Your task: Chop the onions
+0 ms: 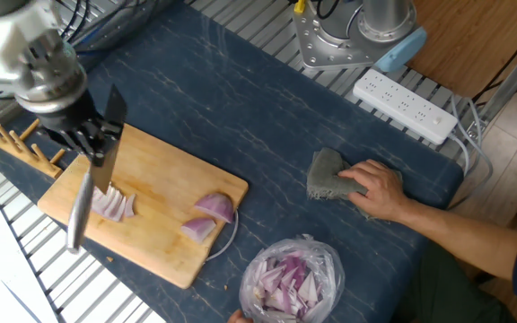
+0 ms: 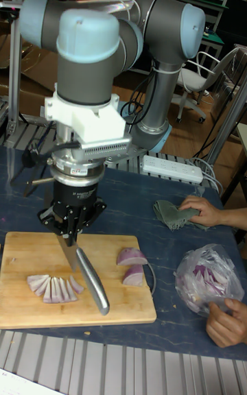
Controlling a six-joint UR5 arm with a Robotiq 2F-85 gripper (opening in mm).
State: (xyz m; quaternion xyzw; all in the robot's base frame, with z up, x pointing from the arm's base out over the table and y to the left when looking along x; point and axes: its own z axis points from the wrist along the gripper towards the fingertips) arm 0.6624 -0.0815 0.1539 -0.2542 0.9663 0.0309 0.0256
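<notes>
A fan of thin onion slices [image 1: 115, 205] [image 2: 55, 288] lies at the left of the wooden cutting board [image 1: 160, 170] [image 2: 27, 247]. Two larger onion pieces [image 1: 214, 207] [image 2: 130, 256] rest near the board's right end, one [image 1: 199, 229] [image 2: 134, 276] just in front of the other. My gripper [image 1: 92, 148] [image 2: 71, 234] hangs over the board's left part, shut on a knife [image 1: 81, 211] [image 2: 91, 284]. The knife's silver handle slants down past the slices and its dark blade points up. The knife is held in the air above the slices, clear of them.
A clear plastic bag [image 1: 293, 278] [image 2: 206, 277] of chopped bits sits right of the board, with a person's fingers on it. Another hand [image 1: 380, 188] [image 2: 204, 210] presses a grey cloth [image 1: 326, 175] [image 2: 169, 215]. A power strip [image 1: 407, 108] [image 2: 171, 169] lies behind. Wooden pegs [image 1: 12, 144] stand left of the board.
</notes>
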